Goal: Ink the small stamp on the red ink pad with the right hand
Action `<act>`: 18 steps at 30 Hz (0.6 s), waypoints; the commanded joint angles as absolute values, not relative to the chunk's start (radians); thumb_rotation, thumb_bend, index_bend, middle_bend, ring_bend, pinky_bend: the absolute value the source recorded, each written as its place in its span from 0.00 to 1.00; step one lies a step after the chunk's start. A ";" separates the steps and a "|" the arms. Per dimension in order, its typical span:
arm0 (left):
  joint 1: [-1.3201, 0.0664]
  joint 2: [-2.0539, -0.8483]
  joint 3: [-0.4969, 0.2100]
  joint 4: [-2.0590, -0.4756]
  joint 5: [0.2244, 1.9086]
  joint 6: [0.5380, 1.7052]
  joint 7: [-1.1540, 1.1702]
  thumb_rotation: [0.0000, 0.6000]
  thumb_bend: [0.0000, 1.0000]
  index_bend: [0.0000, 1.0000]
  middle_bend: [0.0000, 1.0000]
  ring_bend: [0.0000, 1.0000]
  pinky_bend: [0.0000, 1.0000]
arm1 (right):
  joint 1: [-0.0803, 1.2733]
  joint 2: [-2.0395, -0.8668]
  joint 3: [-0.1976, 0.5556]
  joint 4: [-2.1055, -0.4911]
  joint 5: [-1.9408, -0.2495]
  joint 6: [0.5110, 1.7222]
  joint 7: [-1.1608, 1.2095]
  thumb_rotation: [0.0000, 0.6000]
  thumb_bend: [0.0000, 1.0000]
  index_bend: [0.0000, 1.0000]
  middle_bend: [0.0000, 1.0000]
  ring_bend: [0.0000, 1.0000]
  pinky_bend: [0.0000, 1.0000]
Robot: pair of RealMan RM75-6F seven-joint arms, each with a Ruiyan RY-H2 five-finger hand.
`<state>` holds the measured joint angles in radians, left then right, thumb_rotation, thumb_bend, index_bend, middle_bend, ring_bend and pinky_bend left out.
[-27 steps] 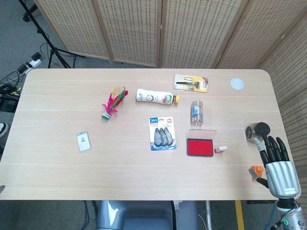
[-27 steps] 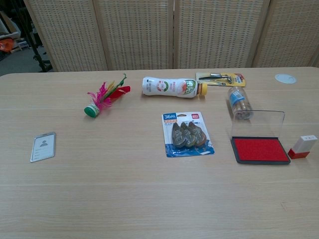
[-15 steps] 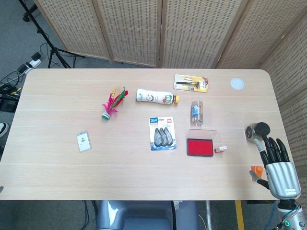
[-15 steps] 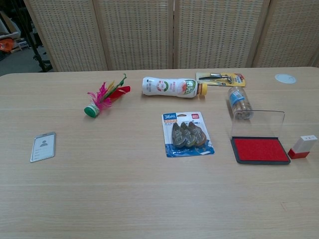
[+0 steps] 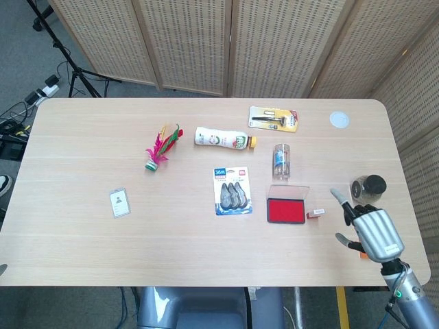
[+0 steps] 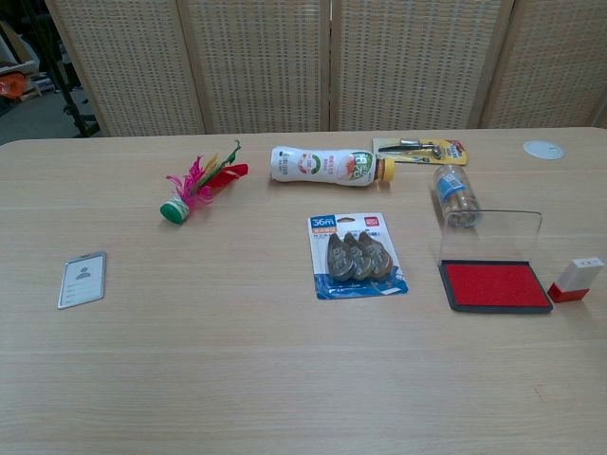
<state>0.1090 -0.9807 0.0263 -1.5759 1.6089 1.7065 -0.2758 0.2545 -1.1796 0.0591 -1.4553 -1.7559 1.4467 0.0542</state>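
The small stamp (image 5: pixel 315 213), white on a red base, lies on the table just right of the red ink pad (image 5: pixel 285 211). The pad's clear lid stands open behind it. In the chest view the stamp (image 6: pixel 576 280) sits near the right edge, next to the pad (image 6: pixel 494 285). My right hand (image 5: pixel 368 229) hovers over the table's right side, a short way right of the stamp, fingers apart and holding nothing. It does not show in the chest view. Of my left hand, only a fingertip shows, at the left edge of the head view.
A dark round jar (image 5: pixel 367 186) stands just behind my right hand. A clear bottle (image 5: pixel 281 160) lies behind the pad. A correction-tape pack (image 5: pixel 232 191), a white bottle (image 5: pixel 221 138), a shuttlecock (image 5: pixel 159 149), a card (image 5: pixel 119 203), a blister pack (image 5: pixel 274 118) and a white disc (image 5: pixel 339 120) are spread around.
My right hand has moved left and inward over the table toward the stamp, and has turned so its fingers point left. Nothing on the table has moved.
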 commanded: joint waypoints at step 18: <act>0.092 -0.976 0.021 -1.588 1.586 1.661 -0.264 1.00 0.02 0.00 0.00 0.00 0.00 | 0.471 -1.303 0.073 -1.338 -1.596 1.027 -0.047 1.00 0.11 0.25 0.91 0.97 1.00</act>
